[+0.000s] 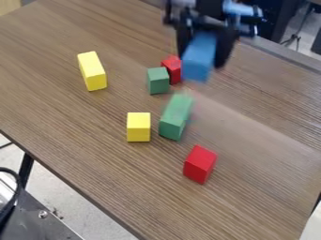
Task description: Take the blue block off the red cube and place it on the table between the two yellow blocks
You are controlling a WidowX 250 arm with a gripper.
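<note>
1. The gripper's [203, 58] fingers are closed around a blue block [199, 57].
2. Just beside them sit a red block [175, 70] and a small green block [158, 81].
3. The blue block protrudes past the fingertips; moving low could topple these neighbours.

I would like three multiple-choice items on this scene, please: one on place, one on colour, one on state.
1. Where is the red block nearest the view's bottom?
A. Left of both yellow blocks
B. Below and right of the long green block
C. Above the gripper

2. What colour is the block farthest left?
A. Yellow
B. Red
C. Green

3. How is the blue block?
A. Lying apart from the gripper
B. Stacked on a yellow block
C. Held in the gripper

1: B, it sits lower, further right.
2: A, its faces are yellow.
3: C, fingers flank it.
</note>
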